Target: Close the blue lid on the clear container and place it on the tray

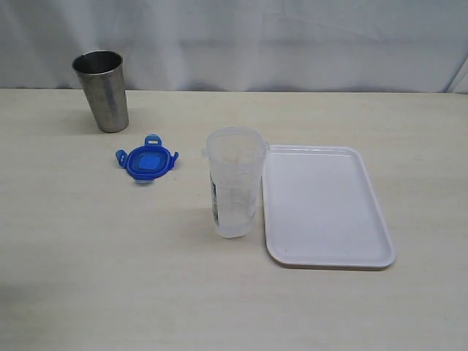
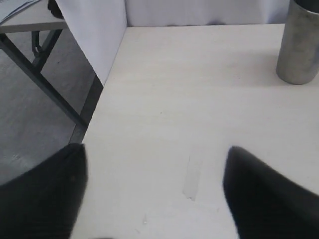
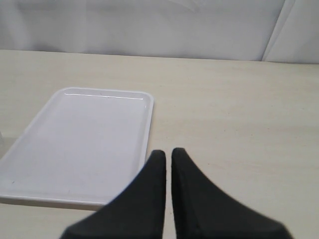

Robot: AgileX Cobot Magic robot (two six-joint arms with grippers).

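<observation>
Container (image 1: 235, 183) just beside tray (image 1: 325, 212) rim

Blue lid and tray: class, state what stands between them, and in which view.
The clear container stands between the blue lid and the tray, seen in the exterior view.

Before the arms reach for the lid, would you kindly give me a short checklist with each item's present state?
1. The blue lid lies free on the table: ok.
2. The clear container stands upright, mouth open: ok.
3. The tray has room for the container: ok.
4. The left gripper is open, holding nothing: ok.
5. The right gripper is open: not ok, it is shut.
6. The steel cup stands apart from the lid: ok.
</observation>
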